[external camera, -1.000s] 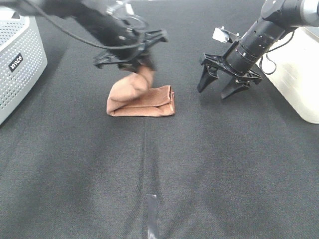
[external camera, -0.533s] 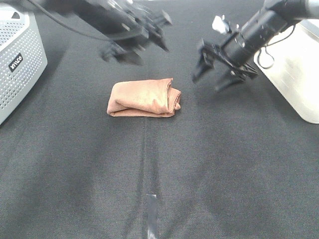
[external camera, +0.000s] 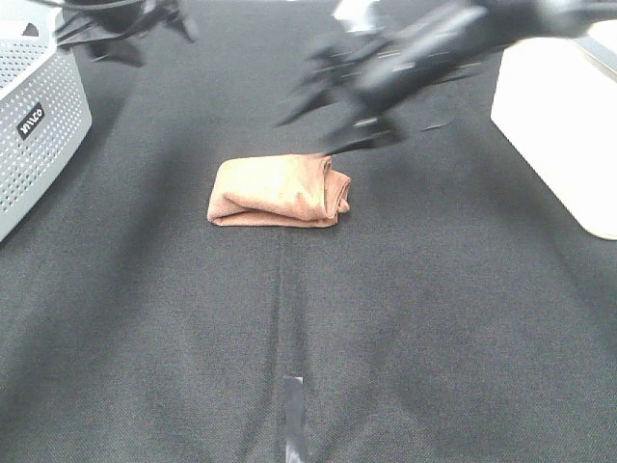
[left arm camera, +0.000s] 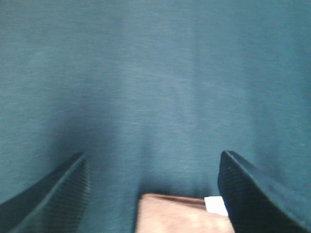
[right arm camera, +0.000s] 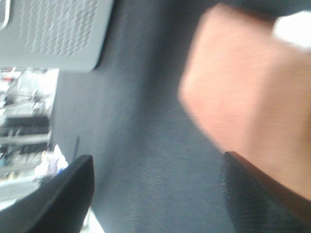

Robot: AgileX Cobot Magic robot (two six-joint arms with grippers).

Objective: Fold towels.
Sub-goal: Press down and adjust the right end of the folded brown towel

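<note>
The towel (external camera: 278, 192) is a rust-orange folded bundle lying flat on the dark cloth, near the middle of the table. My right gripper (external camera: 320, 125) is blurred with motion and hovers open just above and behind the bundle's right end; nothing sits between its fingers. In the right wrist view the towel (right arm camera: 243, 92) fills only the upper right of the frame ahead of the open gripper (right arm camera: 155, 194). My left gripper (external camera: 135, 27) is far back at the left, open and empty. Its wrist view shows the open gripper (left arm camera: 153, 194), with the towel's edge (left arm camera: 175, 216) and its white tag (left arm camera: 215, 206) between the fingers.
A grey perforated basket (external camera: 34, 116) stands at the left edge, also visible as the basket (right arm camera: 58, 29). A white box (external camera: 569, 125) stands at the right. A strip of grey tape (external camera: 294, 415) lies near the front on the dark cloth.
The left gripper let go of the raised towel flap, which dropped into a folded bundle, and pulled back to the far left. The right gripper swung left over the towel.
</note>
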